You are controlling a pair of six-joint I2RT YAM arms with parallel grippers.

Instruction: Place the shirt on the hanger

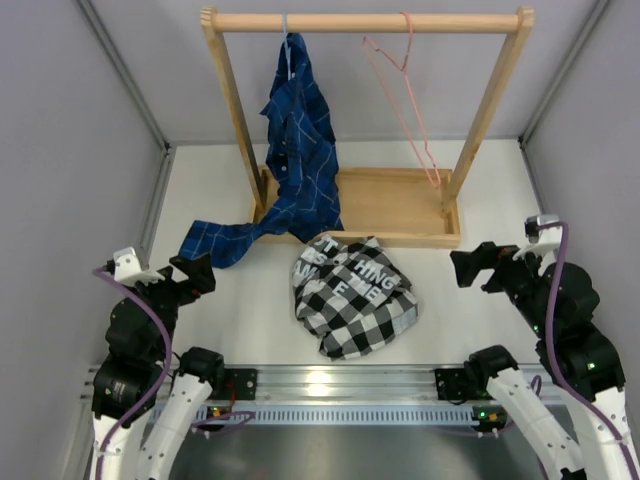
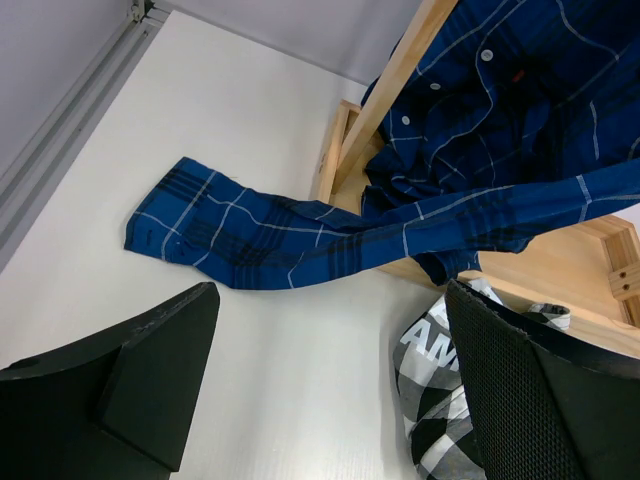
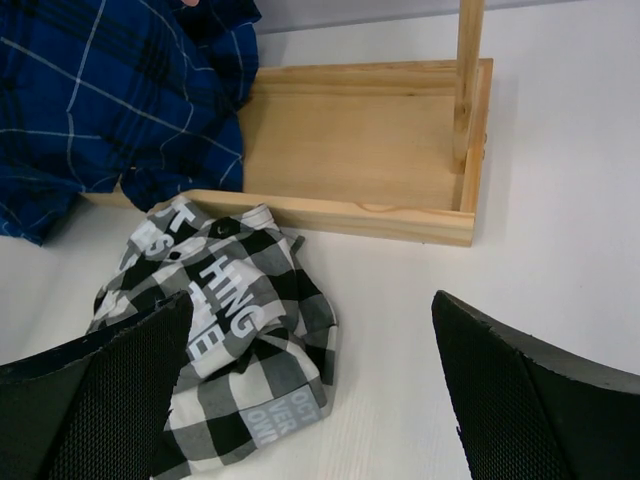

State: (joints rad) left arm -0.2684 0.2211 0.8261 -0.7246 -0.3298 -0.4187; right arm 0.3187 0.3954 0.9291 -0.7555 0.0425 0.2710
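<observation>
The black-and-white check shirt lies crumpled on the table in front of the wooden rack, pale lettering facing up. It also shows in the right wrist view and partly in the left wrist view. The pink wire hanger hangs from the rack's top rail, on the right side. My left gripper is open and empty, left of the shirt; in its own view it hovers over bare table. My right gripper is open and empty, right of the shirt; in its own view it spans the shirt's right edge from above.
A dark blue grid-line shirt hangs on a pale hanger on the rail's left; its sleeve trails onto the table near my left gripper. The wooden rack has a tray base behind the check shirt. Grey walls enclose the table.
</observation>
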